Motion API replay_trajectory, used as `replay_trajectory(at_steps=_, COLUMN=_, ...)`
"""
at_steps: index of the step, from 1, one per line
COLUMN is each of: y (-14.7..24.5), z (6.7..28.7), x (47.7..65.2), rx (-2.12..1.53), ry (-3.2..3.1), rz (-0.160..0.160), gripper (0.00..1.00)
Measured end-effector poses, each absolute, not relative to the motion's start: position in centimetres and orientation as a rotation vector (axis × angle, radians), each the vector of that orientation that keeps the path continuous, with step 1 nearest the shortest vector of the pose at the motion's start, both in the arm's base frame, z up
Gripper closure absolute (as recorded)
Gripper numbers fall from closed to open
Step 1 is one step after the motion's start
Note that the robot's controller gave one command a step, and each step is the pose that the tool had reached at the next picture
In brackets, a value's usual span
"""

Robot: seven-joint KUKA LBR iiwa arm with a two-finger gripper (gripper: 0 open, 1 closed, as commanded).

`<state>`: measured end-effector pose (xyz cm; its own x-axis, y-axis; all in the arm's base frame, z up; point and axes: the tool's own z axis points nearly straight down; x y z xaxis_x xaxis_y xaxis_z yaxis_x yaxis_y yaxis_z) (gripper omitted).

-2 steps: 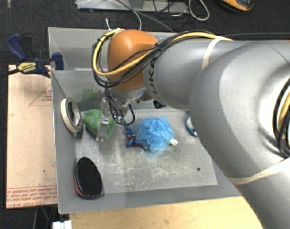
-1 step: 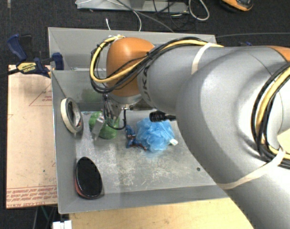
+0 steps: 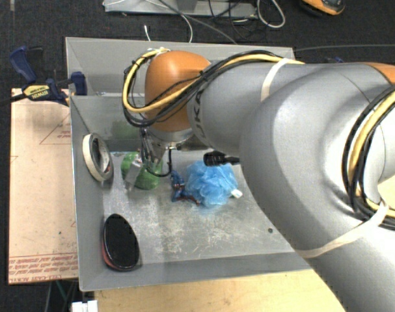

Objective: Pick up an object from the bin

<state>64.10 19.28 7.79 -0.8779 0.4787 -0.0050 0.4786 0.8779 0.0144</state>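
Hanging low in the bin (image 3: 204, 239), the jaws sit right at a green obj. (image 3: 140, 176). It looks soft and lumpy, poss. plastic or cloth; can't tell which. The jaws touch it or are just above it; the view from above doesn't settle that. Spread or clenched: can't tell, as the wrist hardware and the orange wrist cover (image 3: 174, 77) w/ its yellow-black cables (image 3: 133, 83) block most of the line of sight. So no claim that anything is held.

Taking the green obj. as ref.:
- **Cam-left, just beside it:** a roll of pale tape (image 3: 97, 157) stands on edge.
- **Cam-right, near but apart:** a blue mesh pouf (image 3: 213, 182).
- **Btw. green obj. and pouf:** a small dark blue-and-red bit (image 3: 179, 191), too small to name.
- **Toward the cam, well apart:** a black oval thing w/ a red edge (image 3: 121, 241) lies flat.

Progress, my read: the approach is prob. done. The jaws are down at obj. level and the green obj. is the likely target, though a grip isn't confirmed. Nothing is off the bin floor; the green obj. appears to rest on it. Left to do:
- Get a firm close on the obj.
- Lift straight up, clear of the tape roll, which is close on that side.

Early-to-mid in the task, I'd say; the pick itself is not yet made.
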Motion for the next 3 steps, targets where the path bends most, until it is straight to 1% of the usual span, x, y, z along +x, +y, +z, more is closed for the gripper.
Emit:
replay_trajectory(at_steps=1, y=19.2, z=9.3, x=64.1, rx=0.774, ry=3.035, rz=0.02, gripper=1.0)
replay_trajectory(at_steps=2, y=19.1, z=11.5, x=64.0, rx=0.775, ry=3.037, rz=0.016, gripper=1.0)
replay_trajectory(at_steps=3, y=19.1, z=13.0, x=64.0, rx=0.775, ry=3.038, rz=0.017, gripper=1.0)
